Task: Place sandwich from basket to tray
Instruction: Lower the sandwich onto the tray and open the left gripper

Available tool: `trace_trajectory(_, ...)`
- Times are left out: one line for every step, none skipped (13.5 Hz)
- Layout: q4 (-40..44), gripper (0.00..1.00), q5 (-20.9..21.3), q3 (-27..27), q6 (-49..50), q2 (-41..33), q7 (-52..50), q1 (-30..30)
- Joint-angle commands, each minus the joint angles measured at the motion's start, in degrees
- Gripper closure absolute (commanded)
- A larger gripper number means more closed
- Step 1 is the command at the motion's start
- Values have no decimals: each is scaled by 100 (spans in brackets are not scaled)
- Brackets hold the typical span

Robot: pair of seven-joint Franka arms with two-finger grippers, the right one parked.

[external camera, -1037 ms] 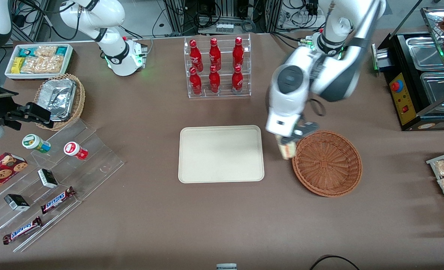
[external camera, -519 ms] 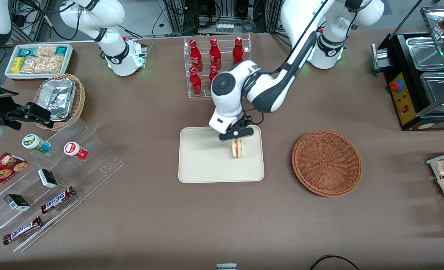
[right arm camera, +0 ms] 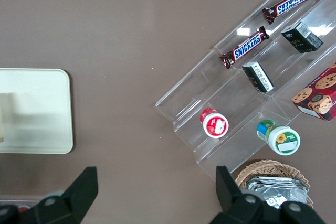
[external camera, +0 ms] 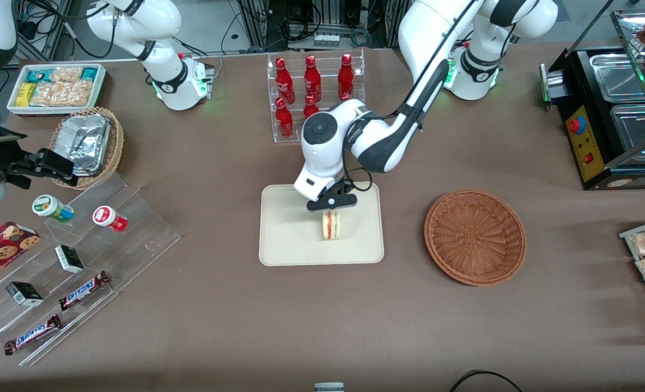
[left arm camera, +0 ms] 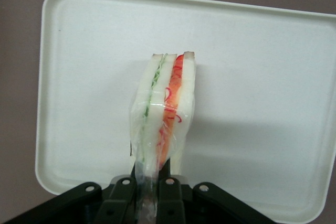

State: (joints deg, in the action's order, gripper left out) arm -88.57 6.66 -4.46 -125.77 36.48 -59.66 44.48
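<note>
Hand [external camera: 332, 208] clenched on the sandwich [external camera: 332, 225], over the tray [external camera: 284, 239] at frame centre. Sandwich hanging straight below the hand, long axis pointing down toward the tray floor, filling edge facing the front camera; in the wrist view [left arm camera: 164, 111] pinched at its narrow end, bread faces between the fingers. Touching the tray or just above it: cannot tell. Basket [external camera: 475, 237] empty at centre right, well apart from the tray. Next, likely a short drop straight down, then release.
</note>
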Motion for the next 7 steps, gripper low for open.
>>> trace_trajectory(331,100,72,77,-44,342,-230,174)
trace_trajectory(332,100,72,77,-44,343,-222,175)
trace_trajectory(332,100,72,77,-44,360,-221,175)
trace_trajectory(332,99,72,77,-61,386,-213,166)
trace_trajectory(340,48,63,77,-131,395,-221,149)
trace_trajectory(340,2,72,77,-149,387,-195,148)
trace_trajectory(340,1,46,85,-140,334,-221,140)
